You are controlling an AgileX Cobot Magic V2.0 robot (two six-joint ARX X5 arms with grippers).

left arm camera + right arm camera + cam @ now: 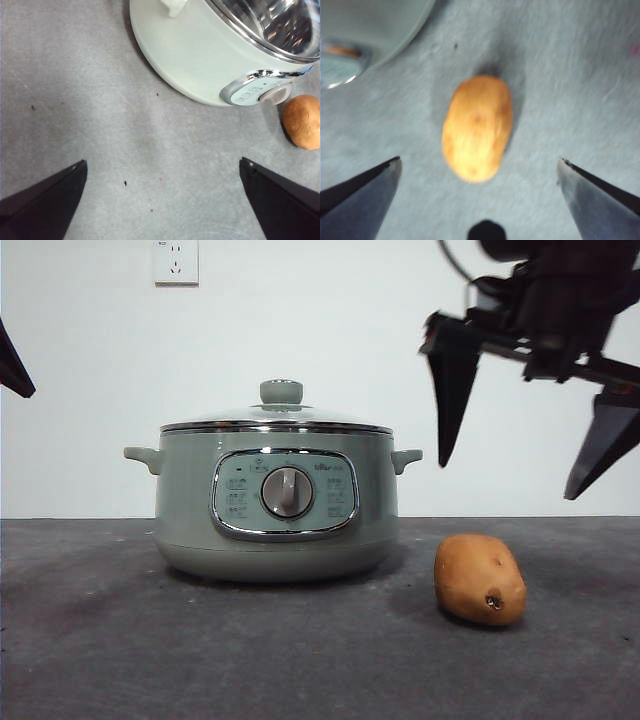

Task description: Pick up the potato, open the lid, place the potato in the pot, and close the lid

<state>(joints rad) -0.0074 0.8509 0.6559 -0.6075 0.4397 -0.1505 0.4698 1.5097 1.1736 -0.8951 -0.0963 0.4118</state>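
One smooth oval potato (480,580) lies on the grey bench (100,640) beside one lidded sage-green pot (190,510), under the right end effector (530,440), jaws spread; the left end effector (162,172) is likewise open.

White wall (400,300), socket (176,262), grey table (200,660)

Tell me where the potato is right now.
In the front view the potato lies on the table beside the pot, apart from it, under the open right hand.

Right gripper (525,440) at 2 o'clock in front view, raised, jaws spread wide. Left gripper (162,170) spread too, arm tip at 9 o'clock.
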